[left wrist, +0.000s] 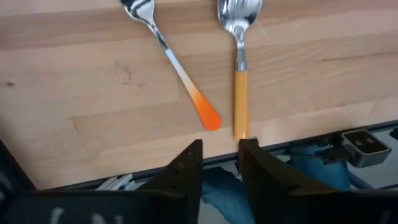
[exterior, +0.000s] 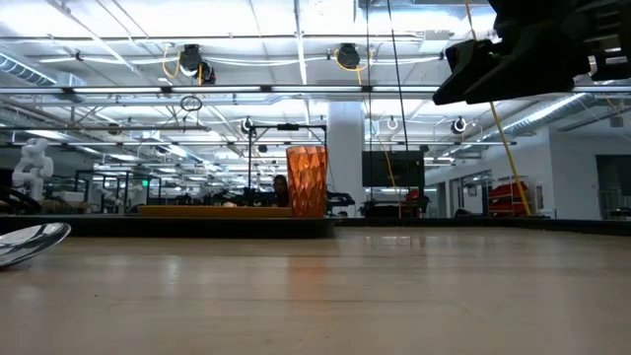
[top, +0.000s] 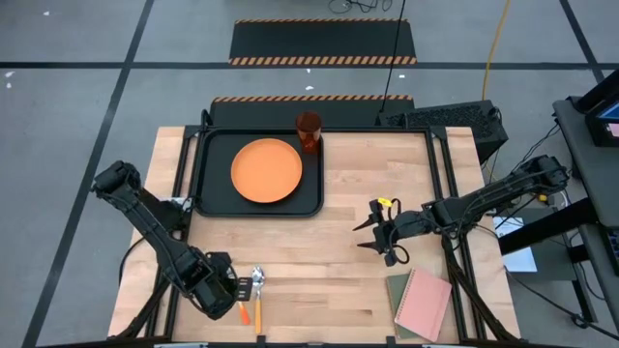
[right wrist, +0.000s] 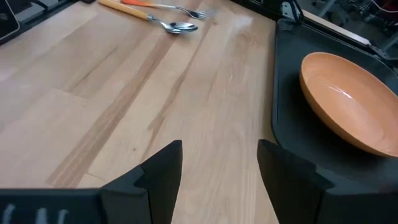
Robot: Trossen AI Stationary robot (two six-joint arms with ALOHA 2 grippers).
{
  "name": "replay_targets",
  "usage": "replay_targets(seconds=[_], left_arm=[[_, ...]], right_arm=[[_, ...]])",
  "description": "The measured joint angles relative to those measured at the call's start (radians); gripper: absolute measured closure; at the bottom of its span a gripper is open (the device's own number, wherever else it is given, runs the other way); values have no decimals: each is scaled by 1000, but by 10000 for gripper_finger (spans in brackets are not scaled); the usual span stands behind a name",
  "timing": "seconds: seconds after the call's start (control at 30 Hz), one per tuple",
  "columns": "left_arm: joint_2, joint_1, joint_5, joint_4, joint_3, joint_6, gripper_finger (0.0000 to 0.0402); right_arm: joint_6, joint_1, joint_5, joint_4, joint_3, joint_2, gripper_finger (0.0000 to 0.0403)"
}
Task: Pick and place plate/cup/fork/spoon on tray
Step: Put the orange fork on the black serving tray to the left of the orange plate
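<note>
- We see plate (top: 266, 170) centred on tray (top: 211, 205), which sits at bench far edge; cup (top: 309, 130) upright in tray's far-right corner.
- Spoon (top: 257, 286) and fork (top: 242, 301) lie side by side, apart, near bench front edge, left of centre.
- Left gripper (top: 235, 290) over fork, fingers (left wrist: 186, 165) a bit apart, holding nothing.
- Right gripper (top: 370, 232) above bench centre-right, spread, empty.
- Notebook (top: 423, 304) at front-right corner.

No text, label, brand, number or sign is showing clearly enough to be read in any view. The tray (top: 208, 169), plate (top: 266, 171), cup (top: 309, 130), fork (left wrist: 169, 57) and spoon (left wrist: 240, 62) are showing no markings, and the pink notebook (top: 424, 303) at the desk's (top: 329, 261) near right corner is showing a blank cover.
</note>
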Motion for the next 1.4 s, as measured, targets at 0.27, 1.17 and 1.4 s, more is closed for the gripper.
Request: replay_targets(seconds=[0.27,1.17,1.4], left_arm=[[0,0,-36,0,0,-22,242],[91,-21,21,57,0,-108,240],[123,-21,22,50,0,-124,240]], right_arm=[[10,0,-22,-13,0,0,200],[49,0,-72,-12,0,0,200],[50,0,-72,-12,0,0,200]])
